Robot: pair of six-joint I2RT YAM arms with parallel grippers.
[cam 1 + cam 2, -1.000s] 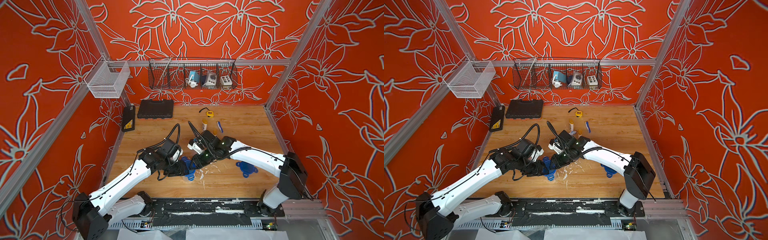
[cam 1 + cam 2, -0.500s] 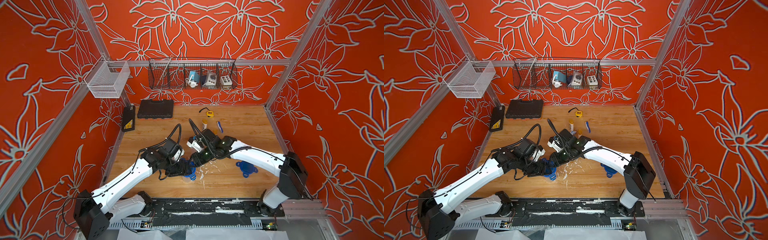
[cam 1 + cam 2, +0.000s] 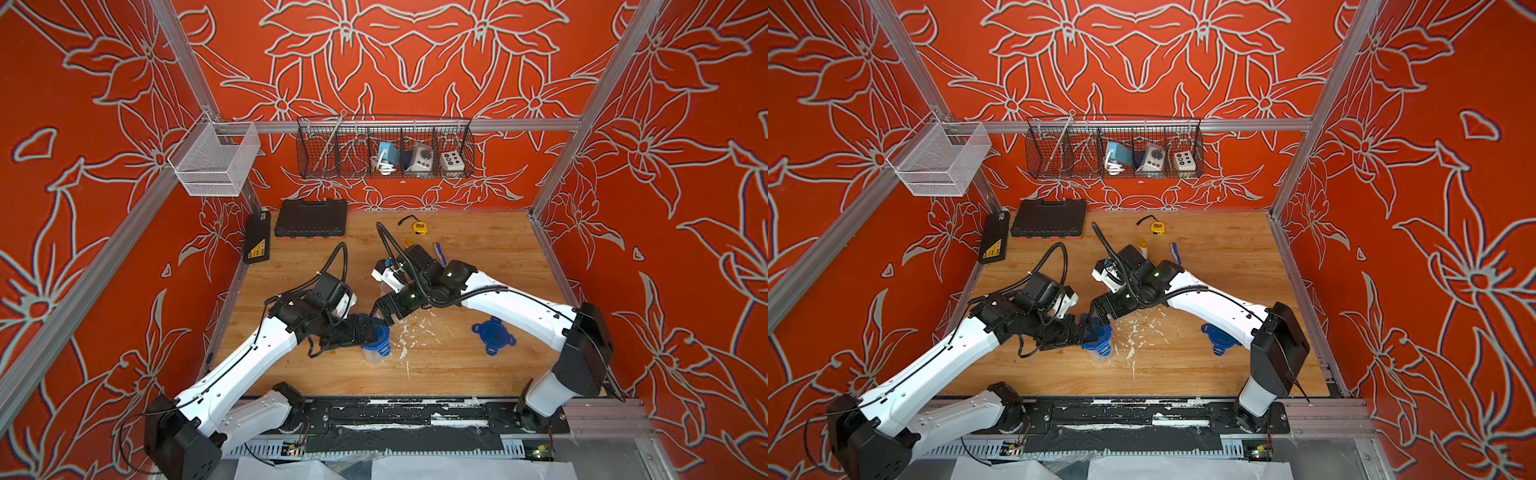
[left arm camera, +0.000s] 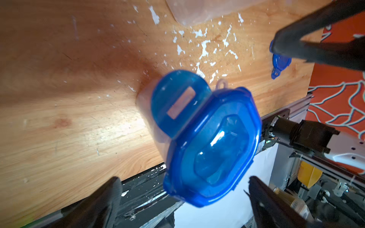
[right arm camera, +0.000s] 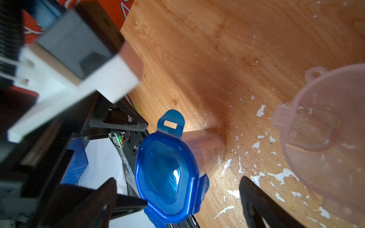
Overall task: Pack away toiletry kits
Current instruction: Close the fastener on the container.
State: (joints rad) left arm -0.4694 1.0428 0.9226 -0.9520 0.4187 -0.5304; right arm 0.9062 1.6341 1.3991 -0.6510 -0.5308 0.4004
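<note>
Blue-lidded clear cup [image 5: 205, 150] apparently stands upright, lid [image 5: 167, 177] upward.

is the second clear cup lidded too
No: in the right wrist view the second cup is open, its bottom visible through the mouth.

Probably robot lab (aluminium frame [image 3: 519, 124])

Wooden table [image 3: 478, 374]: lidded cup [image 3: 377, 336], perhaps toothbrush [image 3: 439, 253]
</note>
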